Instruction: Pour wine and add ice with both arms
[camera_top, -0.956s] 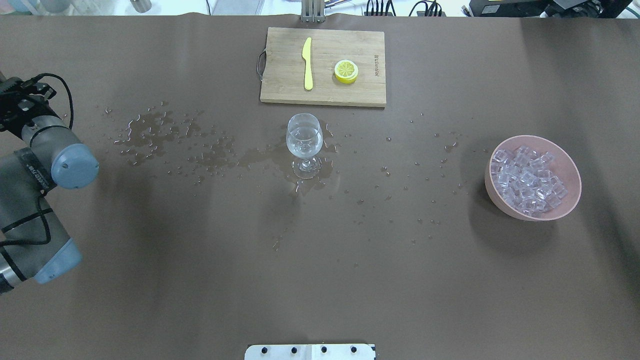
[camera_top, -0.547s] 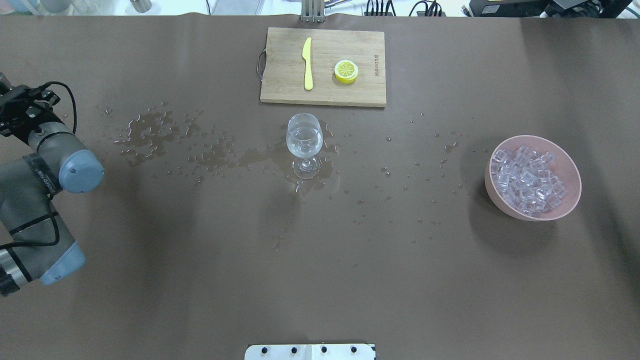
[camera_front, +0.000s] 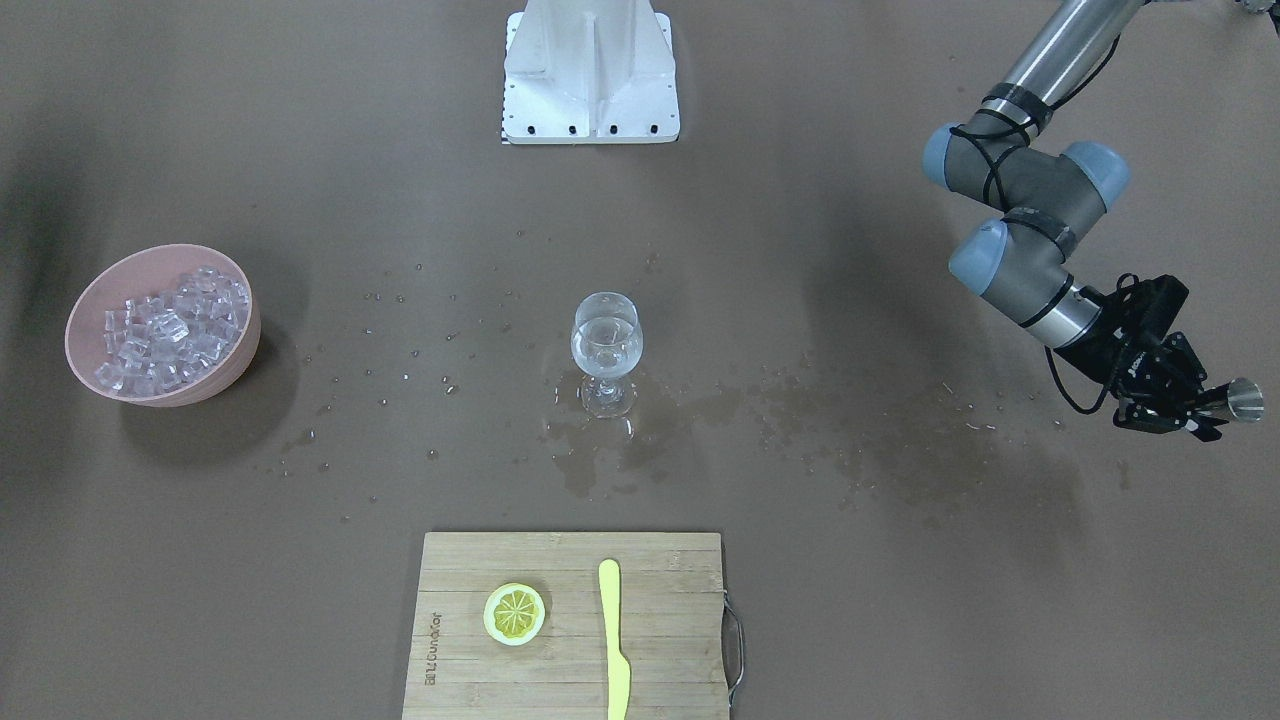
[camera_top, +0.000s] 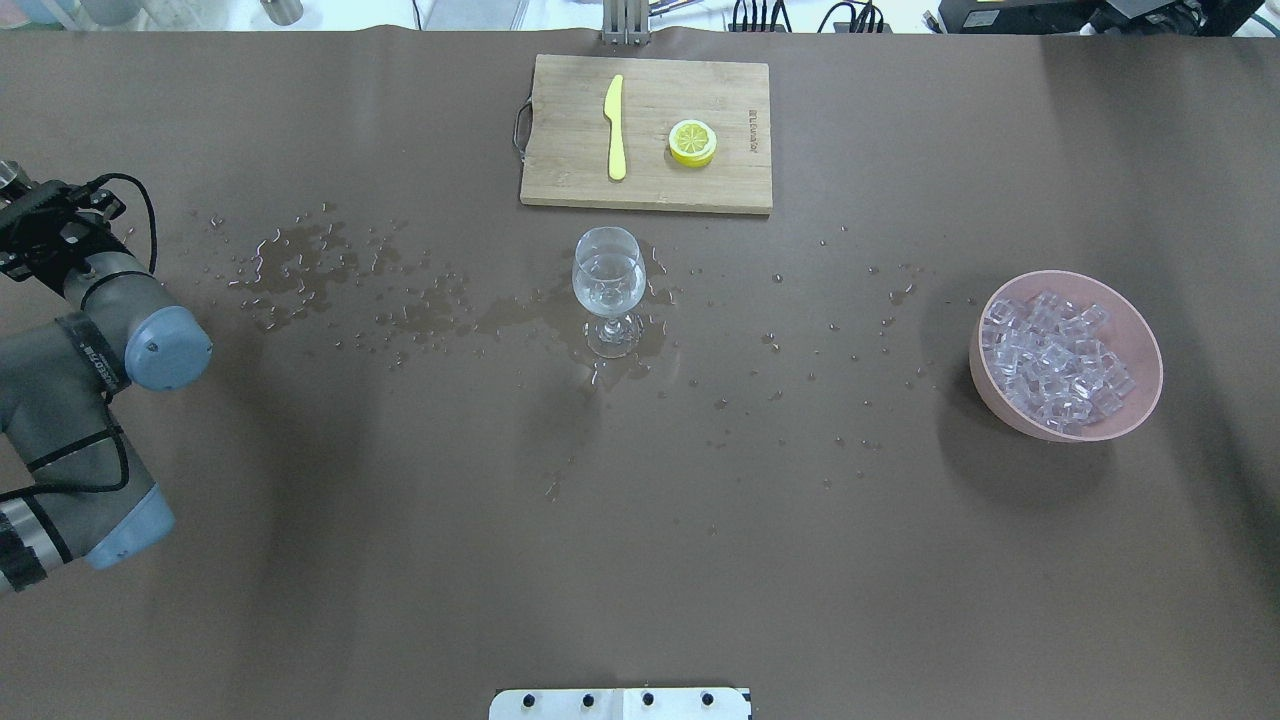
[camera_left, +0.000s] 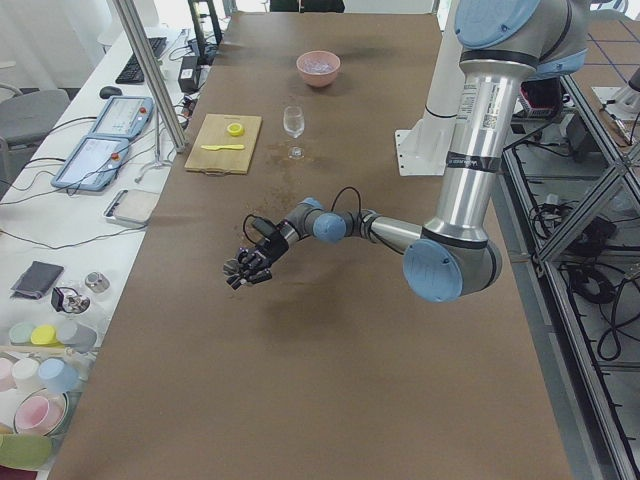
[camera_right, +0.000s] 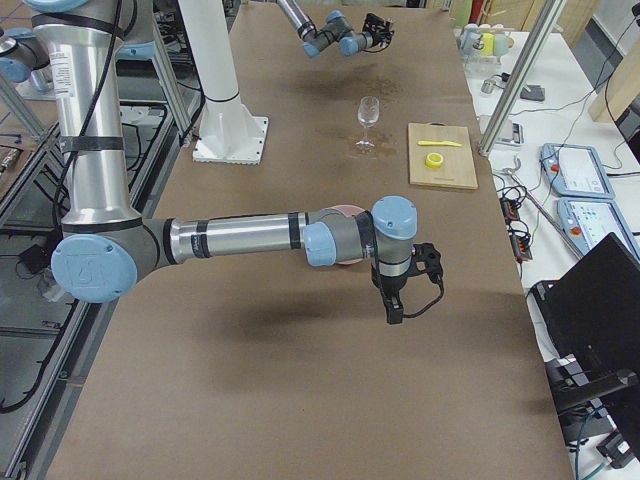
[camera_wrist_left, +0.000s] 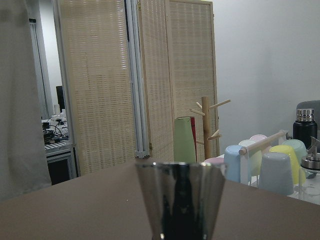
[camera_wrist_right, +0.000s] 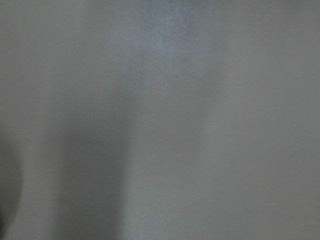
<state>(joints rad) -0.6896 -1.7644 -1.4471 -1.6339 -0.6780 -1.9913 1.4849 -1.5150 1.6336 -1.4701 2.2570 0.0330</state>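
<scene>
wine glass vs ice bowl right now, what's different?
The wine glass is clear and stemmed; the bowl is pink and opaque. The glass holds clear liquid, the bowl ice. The glass stands mid-table in a puddle; the bowl sits toward the robot's right. Both upright, untouched; the left hand holds a metal cup, away from both.

- 1 wine glass
- 1 pink bowl
- ice cubes: many, too piled to count
- 1 cutting board
- 1 yellow knife
- 1 lemon slice
- 1 metal cup
- 2 robot arms: left arm, right arm
- 1 white pedestal
</scene>
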